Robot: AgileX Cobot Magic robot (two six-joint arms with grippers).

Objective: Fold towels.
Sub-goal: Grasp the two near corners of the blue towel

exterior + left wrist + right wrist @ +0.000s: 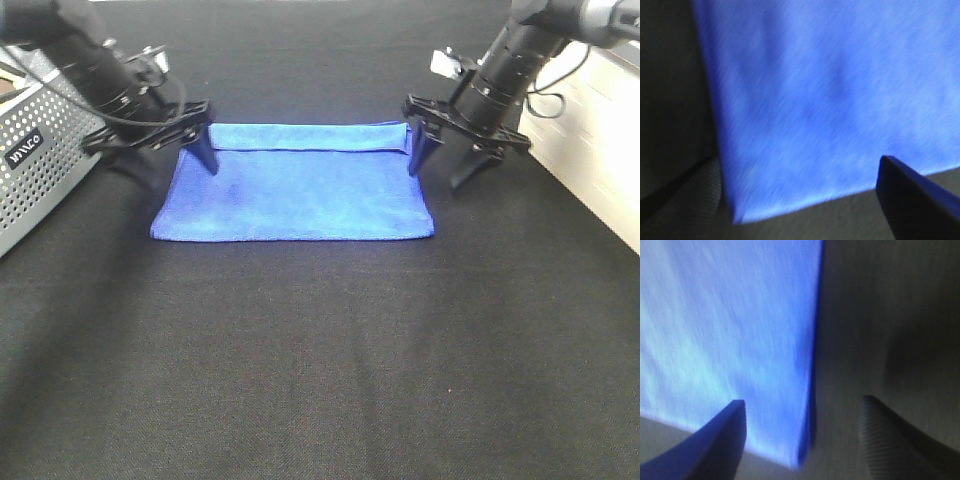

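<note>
Two sets of jaws gape: left gripper [155, 145] at the towel's [300, 195] ten o'clock corner, right gripper [445, 160] at two. I'd pinch both evenly, catching every layer, then carry toward six.

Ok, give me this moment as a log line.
towel: flat on table | left gripper: open at far-left corner | right gripper: open, fingers straddling far-right corner | held: nothing

Royal-blue fuzzy towel [295, 190] flat on black table [320, 380], far side; far hem folded into narrow strip.

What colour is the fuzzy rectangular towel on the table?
Bright royal blue towel; best in exterior high view.
</note>
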